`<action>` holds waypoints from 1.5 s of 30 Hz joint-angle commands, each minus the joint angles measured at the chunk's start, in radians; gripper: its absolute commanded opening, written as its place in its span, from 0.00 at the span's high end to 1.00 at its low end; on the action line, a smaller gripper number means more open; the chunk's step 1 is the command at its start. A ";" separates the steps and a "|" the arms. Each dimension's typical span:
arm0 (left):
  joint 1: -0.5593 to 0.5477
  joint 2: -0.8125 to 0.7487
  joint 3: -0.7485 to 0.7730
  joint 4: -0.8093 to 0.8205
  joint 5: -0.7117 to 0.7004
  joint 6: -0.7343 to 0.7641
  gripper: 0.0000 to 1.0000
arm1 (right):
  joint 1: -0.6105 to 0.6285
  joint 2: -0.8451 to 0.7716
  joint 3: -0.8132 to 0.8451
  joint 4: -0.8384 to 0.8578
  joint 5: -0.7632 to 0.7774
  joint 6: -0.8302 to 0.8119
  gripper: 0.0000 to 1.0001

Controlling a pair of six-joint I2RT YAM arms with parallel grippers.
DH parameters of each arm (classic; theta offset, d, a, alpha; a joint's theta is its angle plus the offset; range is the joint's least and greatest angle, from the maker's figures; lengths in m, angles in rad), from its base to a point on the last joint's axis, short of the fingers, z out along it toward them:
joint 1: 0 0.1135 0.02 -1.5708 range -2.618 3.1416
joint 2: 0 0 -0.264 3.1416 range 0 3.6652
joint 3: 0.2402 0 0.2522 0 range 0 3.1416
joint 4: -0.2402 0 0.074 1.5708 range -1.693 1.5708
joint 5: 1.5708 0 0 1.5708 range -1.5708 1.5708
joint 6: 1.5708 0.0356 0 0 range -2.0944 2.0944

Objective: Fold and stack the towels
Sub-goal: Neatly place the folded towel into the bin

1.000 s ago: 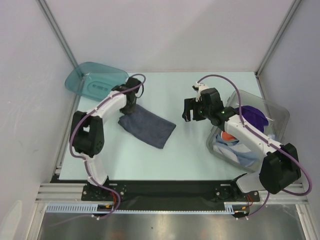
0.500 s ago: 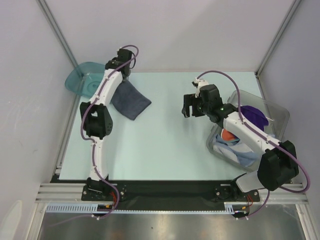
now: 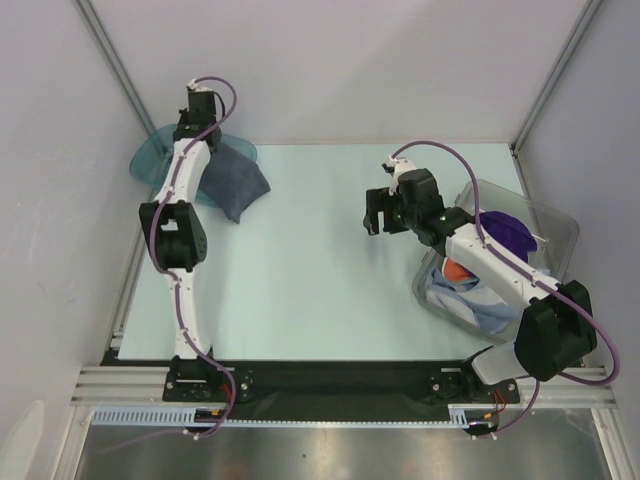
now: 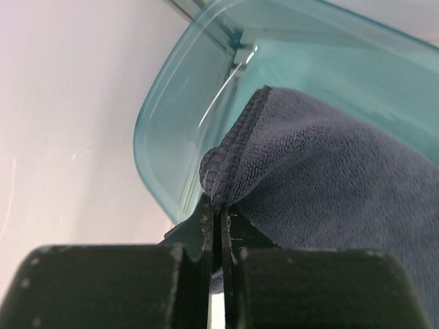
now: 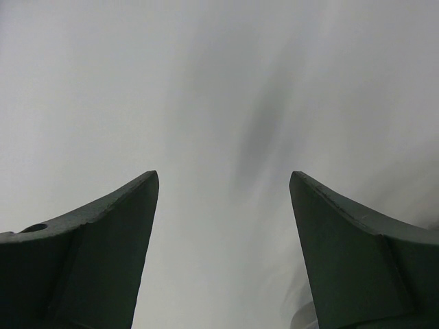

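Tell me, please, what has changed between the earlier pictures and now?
The left gripper, shut on the dark grey-blue towel, carried it from the left middle of the table to the far-left corner, at the teal tray. The right gripper barely moved, open and empty. The clear bin and its towels stayed as they were.

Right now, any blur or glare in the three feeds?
Top external: even light, sharp, soft shadows. Left wrist: grey-blue towel weave crisp, bright glare streak on the teal tray. Right wrist: streaky grey smear behind the right gripper, nothing resolvable.
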 commanded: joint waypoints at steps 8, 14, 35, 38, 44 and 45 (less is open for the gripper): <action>0.080 0.131 0.029 0.276 -0.006 0.030 1.00 | 0.014 -0.036 0.035 0.025 0.049 -0.025 0.17; 0.115 0.163 0.083 0.275 0.025 -0.017 1.00 | 0.038 -0.041 0.038 0.022 0.084 -0.023 0.17; 0.154 0.278 0.105 0.391 0.013 0.022 1.00 | 0.055 -0.006 0.083 0.033 0.106 -0.044 0.17; 0.157 0.289 0.105 0.408 -0.004 0.026 0.98 | 0.057 -0.001 0.087 0.042 0.104 -0.041 0.17; 0.181 0.280 0.108 0.407 0.010 -0.004 0.94 | 0.060 0.011 0.106 0.042 0.098 -0.040 0.17; 0.184 0.281 0.111 0.396 0.023 -0.013 0.92 | 0.062 0.010 0.104 0.039 0.099 -0.041 0.17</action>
